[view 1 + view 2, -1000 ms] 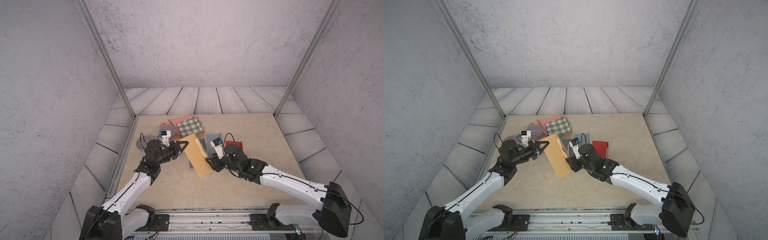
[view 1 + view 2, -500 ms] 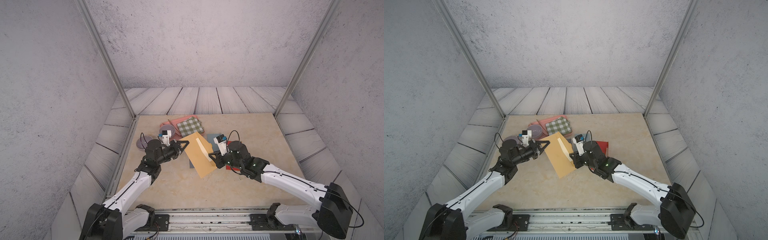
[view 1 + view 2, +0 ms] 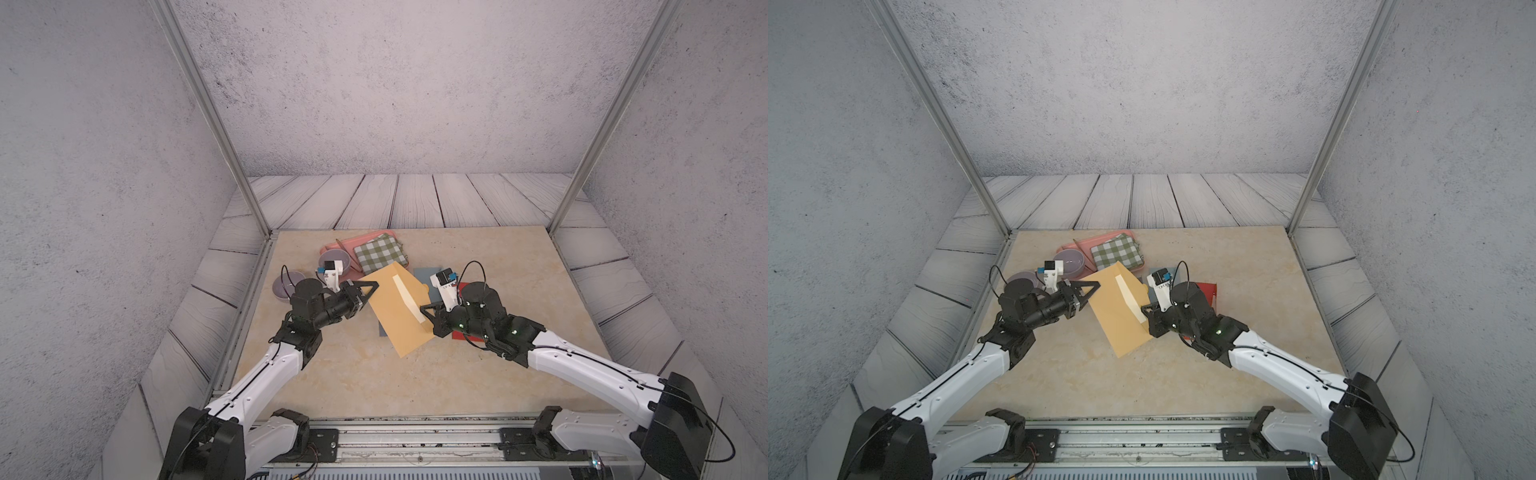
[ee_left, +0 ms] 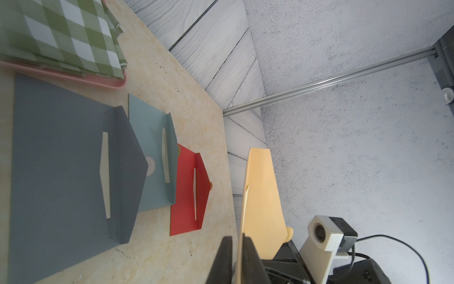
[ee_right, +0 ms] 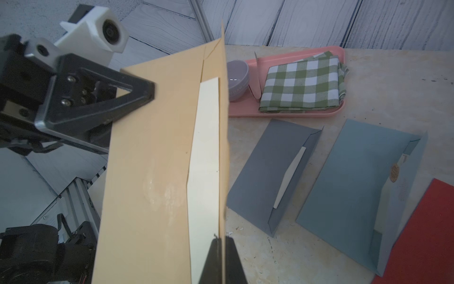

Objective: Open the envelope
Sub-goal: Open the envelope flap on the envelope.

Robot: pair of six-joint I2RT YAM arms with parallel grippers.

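At the tips of the left gripper (image 4: 237, 241), the edge of the tan envelope (image 3: 395, 324) sat between jaws a little apart; only the left wrist view showed that small gap. It reached across to the right gripper (image 5: 222, 239), which pinched its flap (image 5: 224, 137) tight, fingers closed.

I see the envelope (image 3: 399, 307) over mid-desk (image 3: 478, 374), between left hand (image 3: 374, 286) and right hand (image 3: 424, 309). Three envelopes (image 4: 149, 157) lie flat beneath and right of it. Behind, the tray (image 3: 353, 243) holds cloth (image 3: 380, 253) and bowl (image 3: 328, 257); second bowl (image 3: 284, 284) left of the tray.
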